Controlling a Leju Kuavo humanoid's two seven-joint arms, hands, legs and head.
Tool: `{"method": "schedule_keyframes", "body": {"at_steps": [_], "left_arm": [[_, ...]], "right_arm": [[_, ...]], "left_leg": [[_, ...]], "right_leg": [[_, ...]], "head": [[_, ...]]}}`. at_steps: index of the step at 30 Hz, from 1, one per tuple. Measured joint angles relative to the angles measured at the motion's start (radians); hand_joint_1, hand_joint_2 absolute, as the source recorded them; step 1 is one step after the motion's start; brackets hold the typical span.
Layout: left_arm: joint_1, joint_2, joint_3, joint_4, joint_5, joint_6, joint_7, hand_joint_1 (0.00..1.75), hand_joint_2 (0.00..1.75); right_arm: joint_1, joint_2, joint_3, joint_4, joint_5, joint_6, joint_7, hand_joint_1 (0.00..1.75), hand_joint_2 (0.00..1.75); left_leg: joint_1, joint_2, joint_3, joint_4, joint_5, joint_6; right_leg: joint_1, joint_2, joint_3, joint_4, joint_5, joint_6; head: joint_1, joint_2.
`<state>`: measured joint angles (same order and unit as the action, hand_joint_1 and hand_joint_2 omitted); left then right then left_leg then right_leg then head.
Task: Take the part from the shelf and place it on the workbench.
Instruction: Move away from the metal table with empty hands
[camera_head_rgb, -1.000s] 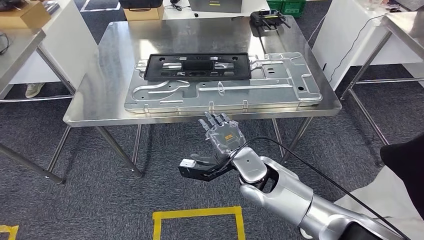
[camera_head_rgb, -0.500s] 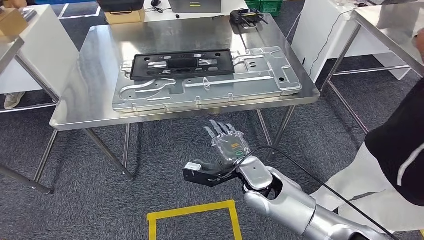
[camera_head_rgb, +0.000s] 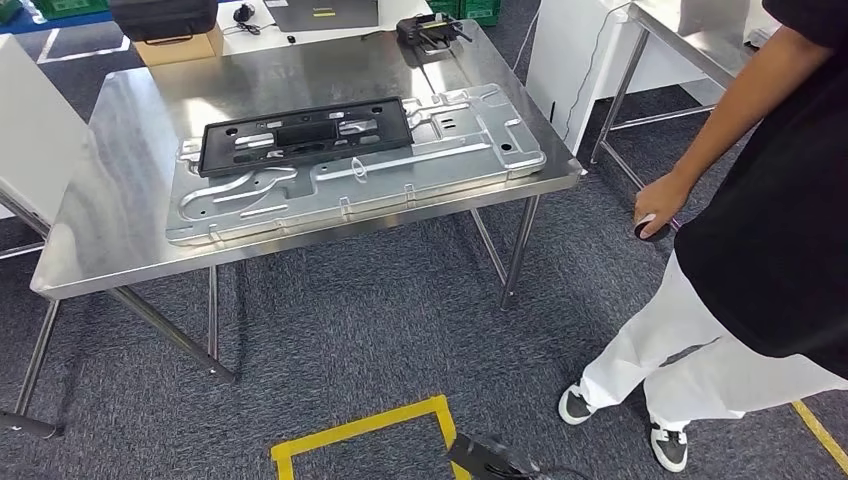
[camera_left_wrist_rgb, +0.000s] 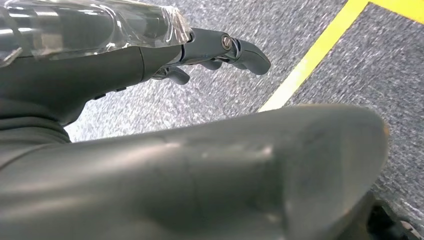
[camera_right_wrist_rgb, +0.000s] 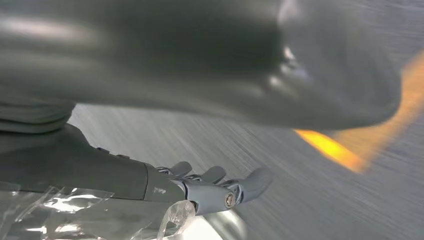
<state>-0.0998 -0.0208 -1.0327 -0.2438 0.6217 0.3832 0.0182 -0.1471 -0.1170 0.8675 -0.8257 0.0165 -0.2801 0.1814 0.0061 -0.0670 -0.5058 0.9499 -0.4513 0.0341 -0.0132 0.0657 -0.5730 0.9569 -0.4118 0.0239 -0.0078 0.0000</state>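
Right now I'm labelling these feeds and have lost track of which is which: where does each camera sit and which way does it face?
Head view: high on the body, facing forward and down at the steel table, the black part and a person.
Left wrist view: behind the left hand, facing carpet.
Right wrist view: behind the right hand, facing blurred carpet.
Both wrist views share yellow floor tape.
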Motion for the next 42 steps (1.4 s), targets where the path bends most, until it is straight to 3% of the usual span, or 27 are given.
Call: {"method": "schedule_keyframes", "body": {"at_steps": [2,4,6,8,9,10,12,14,16,18,20,22,23,24,25,26,27,29,31,33,34,36,37,39,40,41,42], "left_arm": [[0.001,0.000,0.000,0.000,0.000,0.003,0.005,0.00,0.00],[0.000,-0.002,0.000,0.000,0.000,0.005,0.006,0.00,0.00],[-0.001,-0.002,0.000,0.000,0.000,0.007,0.004,0.00,0.00],[0.000,-0.002,0.000,0.000,0.002,0.008,0.002,0.00,0.00],[0.001,-0.002,0.000,0.000,0.003,0.008,0.002,0.00,0.00],[0.000,-0.002,0.000,0.000,0.003,0.007,0.002,0.00,0.00],[-0.001,-0.003,0.000,0.000,0.001,0.006,0.003,0.00,0.00],[-0.004,-0.003,0.000,0.000,-0.002,0.005,0.004,0.00,0.00],[-0.006,-0.002,0.000,0.000,-0.005,0.005,0.005,0.00,0.00],[-0.009,-0.002,0.000,0.000,-0.006,0.005,0.004,0.00,0.00],[-0.011,-0.002,0.000,0.000,-0.005,0.006,-0.001,0.00,0.00],[-0.009,-0.002,0.000,0.000,-0.004,0.006,-0.005,0.00,0.00],[-0.007,-0.002,-0.001,0.000,-0.004,0.006,-0.006,0.00,0.00],[-0.005,-0.002,-0.001,0.000,-0.003,0.006,-0.007,0.00,0.00],[-0.003,-0.002,-0.001,0.000,-0.003,0.006,-0.007,0.00,0.00],[-0.002,-0.002,-0.001,0.000,-0.003,0.005,-0.007,0.00,0.00],[-0.003,-0.002,-0.001,0.000,-0.002,0.005,-0.007,0.00,0.00],[-0.004,-0.001,-0.001,0.000,-0.001,0.005,-0.007,0.00,0.00],[-0.004,0.001,-0.001,0.000,0.000,0.005,-0.008,0.00,0.00],[-0.005,0.000,-0.001,0.000,0.000,0.005,-0.008,0.00,0.00],[-0.006,0.000,-0.001,0.000,0.000,0.005,-0.008,0.00,0.00],[-0.007,-0.001,-0.001,0.000,0.000,0.005,-0.008,0.00,0.00],[-0.006,-0.001,-0.001,0.000,0.000,0.006,-0.008,0.00,0.00],[-0.002,0.000,-0.001,0.000,0.002,0.006,-0.008,0.00,0.00],[-0.001,0.000,-0.001,0.000,0.003,0.006,-0.007,0.00,0.00],[-0.002,0.000,-0.001,0.000,0.003,0.006,-0.007,0.00,0.00],[-0.003,0.000,-0.001,0.000,0.003,0.006,-0.007,0.00,0.00]], "right_arm": [[0.040,0.007,-0.048,0.106,-0.117,0.038,0.038,0.00,0.00],[0.065,0.015,-0.097,0.197,-0.187,0.062,0.099,0.00,0.00],[0.074,0.026,-0.141,0.270,-0.221,0.071,0.152,0.00,0.00],[0.077,0.040,-0.178,0.327,-0.234,0.073,0.167,0.00,0.00],[0.079,0.046,-0.193,0.350,-0.237,0.074,0.165,0.00,0.00],[0.082,0.052,-0.207,0.371,-0.239,0.074,0.162,0.00,0.00],[0.086,0.065,-0.232,0.407,-0.243,0.073,0.155,0.00,0.00],[0.085,0.080,-0.254,0.435,-0.248,0.071,0.144,0.00,0.00],[0.083,0.094,-0.274,0.458,-0.254,0.068,0.134,0.00,0.00],[0.083,0.103,-0.291,0.482,-0.258,0.067,0.129,0.00,0.00],[0.083,0.110,-0.304,0.500,-0.260,0.067,0.129,0.00,0.00],[0.081,0.116,-0.315,0.512,-0.261,0.067,0.129,0.00,0.00],[0.080,0.119,-0.321,0.519,-0.261,0.067,0.130,0.00,0.00],[0.080,0.122,-0.326,0.525,-0.262,0.067,0.130,0.00,0.00],[0.080,0.125,-0.331,0.531,-0.262,0.067,0.131,0.00,0.00],[0.081,0.126,-0.334,0.537,-0.262,0.068,0.132,0.00,0.00],[0.082,0.128,-0.336,0.541,-0.262,0.068,0.133,0.00,0.00],[0.081,0.132,-0.342,0.548,-0.262,0.068,0.134,0.00,0.00],[0.080,0.135,-0.350,0.555,-0.261,0.068,0.134,0.00,0.00],[0.081,0.136,-0.355,0.563,-0.260,0.068,0.134,0.00,0.00],[0.082,0.136,-0.357,0.567,-0.260,0.069,0.135,0.00,0.00],[0.081,0.136,-0.359,0.574,-0.261,0.070,0.138,0.00,0.00],[0.079,0.138,-0.361,0.575,-0.261,0.070,0.140,0.00,0.00],[0.078,0.139,-0.362,0.578,-0.264,0.070,0.142,0.00,0.00],[0.078,0.140,-0.363,0.579,-0.266,0.070,0.143,0.00,0.00],[0.079,0.140,-0.363,0.581,-0.267,0.070,0.144,0.00,0.00],[0.080,0.140,-0.363,0.583,-0.268,0.070,0.145,0.00,0.00]], "left_leg": [[-0.004,0.008,0.003,-0.009,0.001,0.004],[-0.001,0.029,0.005,-0.016,0.009,0.014],[0.002,0.056,0.005,-0.020,0.015,0.023],[0.000,0.084,0.003,-0.020,0.015,0.026],[0.000,0.098,0.002,-0.020,0.015,0.026],[0.001,0.111,0.002,-0.020,0.015,0.026],[0.002,0.133,0.004,-0.018,0.013,0.022],[-0.003,0.151,0.006,-0.011,0.006,0.010],[-0.010,0.166,0.009,-0.006,0.001,-0.002],[-0.006,0.175,0.011,-0.001,-0.003,-0.010],[0.002,0.141,-0.006,0.048,-0.040,-0.019],[0.004,0.093,-0.056,0.173,-0.113,-0.025],[0.004,0.083,-0.087,0.245,-0.146,-0.025],[0.004,0.079,-0.110,0.296,-0.164,-0.024],[0.003,0.077,-0.117,0.311,-0.162,-0.021],[0.003,0.074,-0.105,0.284,-0.139,-0.016],[0.002,0.065,-0.076,0.219,-0.102,-0.010],[0.000,0.017,-0.011,0.070,-0.035,0.006],[-0.003,-0.011,0.015,0.003,-0.013,0.009],[-0.004,0.006,0.014,-0.002,-0.008,0.007],[-0.003,0.017,0.014,-0.006,-0.004,0.010],[0.002,0.043,0.014,-0.014,0.005,0.018],[0.001,0.058,0.013,-0.015,0.006,0.021],[-0.001,0.090,0.010,-0.014,0.007,0.022],[-0.001,0.106,0.009,-0.014,0.007,0.022],[-0.001,0.119,0.009,-0.014,0.006,0.022],[0.000,0.131,0.009,-0.013,0.005,0.020]], "right_leg": [[-0.003,0.015,-0.003,-0.002,0.005,0.012],[-0.005,0.004,-0.013,0.013,-0.008,0.023],[-0.005,-0.031,-0.053,0.102,-0.066,0.029],[-0.005,-0.049,-0.116,0.245,-0.136,0.036],[-0.006,-0.051,-0.134,0.291,-0.150,0.039],[-0.008,-0.054,-0.131,0.298,-0.145,0.042],[-0.013,-0.075,-0.064,0.191,-0.092,0.047],[-0.013,-0.118,0.015,0.055,-0.051,0.047],[-0.010,-0.132,0.038,0.009,-0.046,0.036],[-0.009,-0.110,0.033,0.010,-0.041,0.019],[-0.009,-0.092,0.029,0.008,-0.035,0.007],[-0.008,-0.071,0.022,0.008,-0.029,-0.003],[-0.007,-0.058,0.019,0.008,-0.027,-0.007],[-0.005,-0.044,0.016,0.008,-0.025,-0.009],[-0.004,-0.029,0.015,0.008,-0.023,-0.010],[-0.003,-0.014,0.015,0.008,-0.022,-0.010],[-0.002,0.000,0.015,0.008,-0.020,-0.009],[0.000,0.026,0.014,0.010,-0.017,-0.005],[0.000,0.047,0.007,0.012,-0.011,0.003],[-0.002,0.064,-0.001,0.011,-0.005,0.015],[-0.002,0.055,-0.007,0.016,-0.009,0.020],[0.000,0.004,-0.038,0.082,-0.055,0.027],[0.001,-0.026,-0.068,0.147,-0.092,0.031],[0.000,-0.050,-0.126,0.280,-0.152,0.038],[-0.001,-0.054,-0.135,0.308,-0.157,0.040],[-0.003,-0.058,-0.123,0.294,-0.142,0.043],[-0.006,-0.066,-0.089,0.238,-0.113,0.045]], "head": [[0.000,0.000],[0.001,0.000],[0.003,0.000],[0.004,0.000],[0.004,0.000],[0.004,0.000],[0.004,0.000],[0.004,0.000],[0.001,0.000],[-0.001,0.000],[-0.001,0.000],[-0.003,0.000],[-0.003,0.000],[-0.003,0.000],[-0.004,0.000],[-0.004,0.000],[-0.004,0.000],[-0.003,0.000],[-0.003,0.000],[-0.003,0.000],[-0.003,0.000],[0.000,0.000],[0.001,0.000],[0.002,0.000],[0.002,0.000],[0.002,0.000],[0.002,0.000]]}}
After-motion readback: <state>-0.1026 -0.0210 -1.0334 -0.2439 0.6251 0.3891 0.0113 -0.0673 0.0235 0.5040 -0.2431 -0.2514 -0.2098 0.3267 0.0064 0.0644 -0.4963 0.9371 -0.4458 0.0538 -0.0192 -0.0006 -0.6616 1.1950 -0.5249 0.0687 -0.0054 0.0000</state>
